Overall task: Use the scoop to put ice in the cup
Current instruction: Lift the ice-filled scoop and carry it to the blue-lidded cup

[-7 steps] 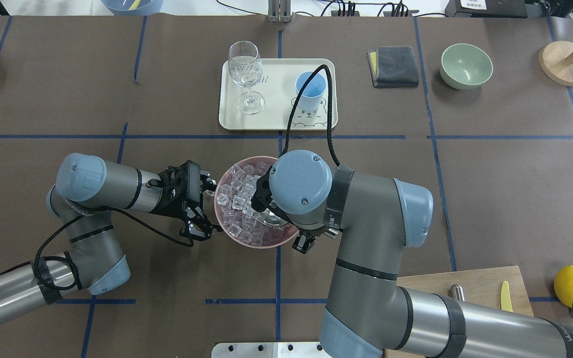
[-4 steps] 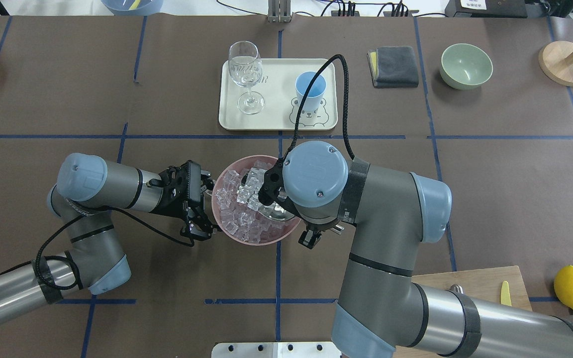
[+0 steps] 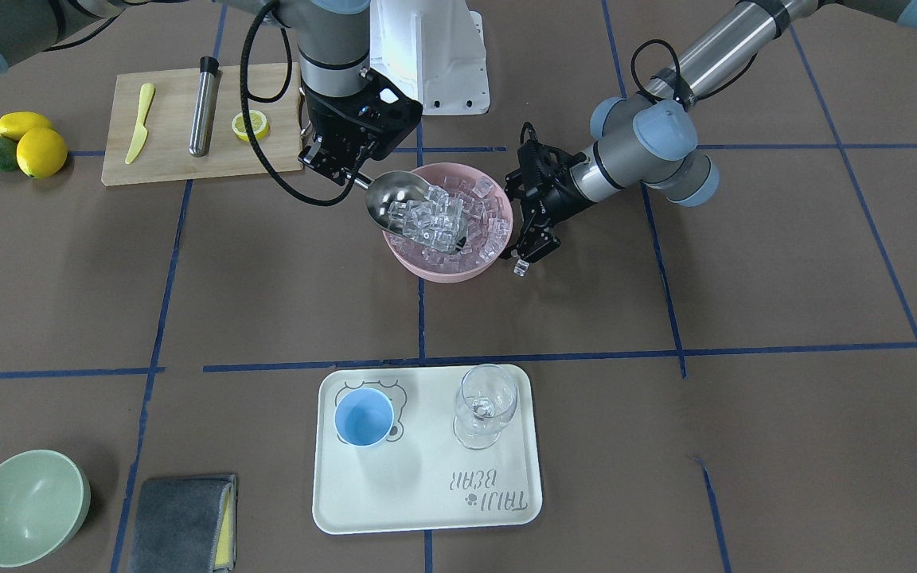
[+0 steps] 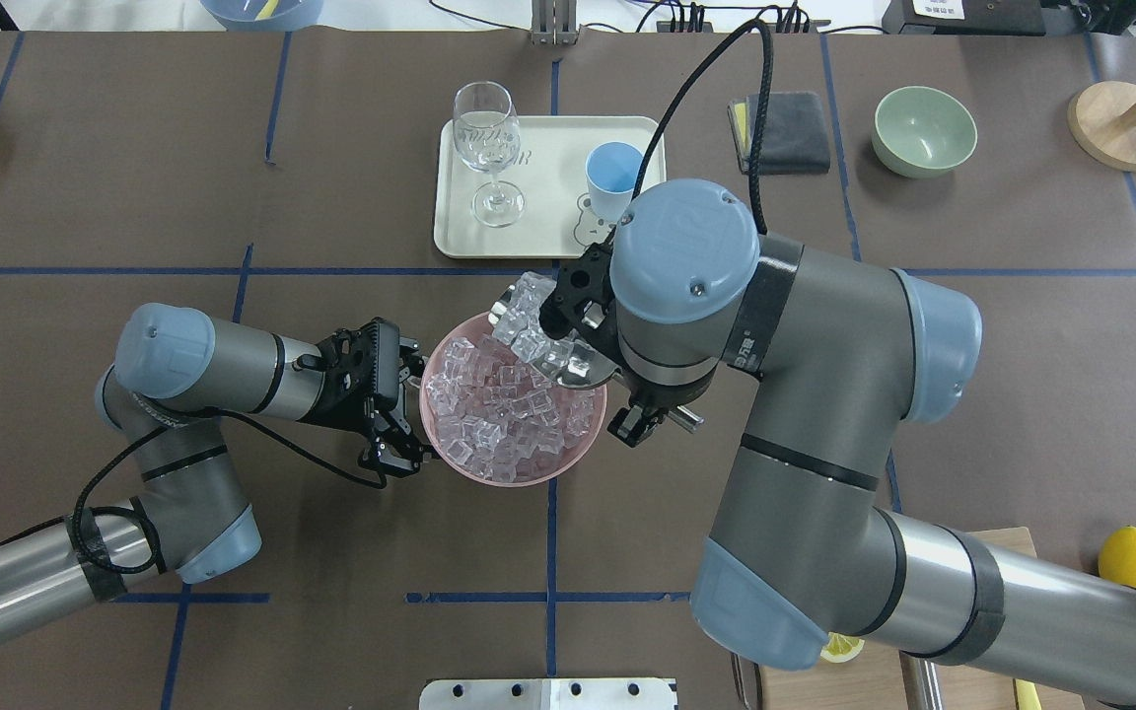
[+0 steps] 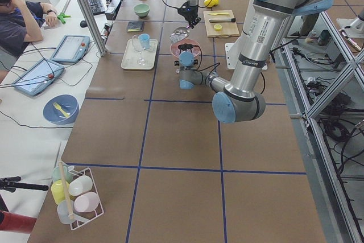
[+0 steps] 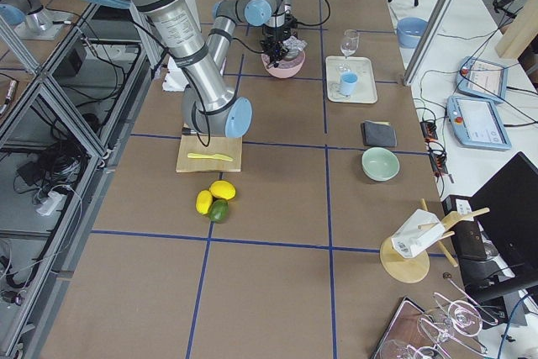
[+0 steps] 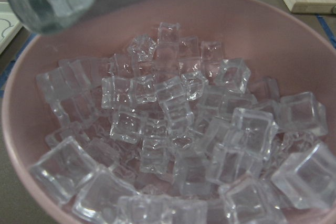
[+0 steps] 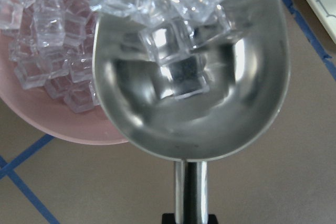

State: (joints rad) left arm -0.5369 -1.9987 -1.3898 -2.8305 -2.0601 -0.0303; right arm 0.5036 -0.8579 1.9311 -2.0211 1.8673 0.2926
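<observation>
Steel scoop, heaped with ice, is clamped by its handle in the right tool. Its mouth points far-left over the pink bowl. The cup stands farther off, slightly right. Left tool is spread wide beside the bowl.

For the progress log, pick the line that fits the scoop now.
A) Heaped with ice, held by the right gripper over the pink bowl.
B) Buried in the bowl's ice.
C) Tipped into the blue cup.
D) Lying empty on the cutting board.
A: the scoop, its handle in the right gripper, carries a heap of ice above the pink bowl, well apart from the cup on the tray.
</observation>
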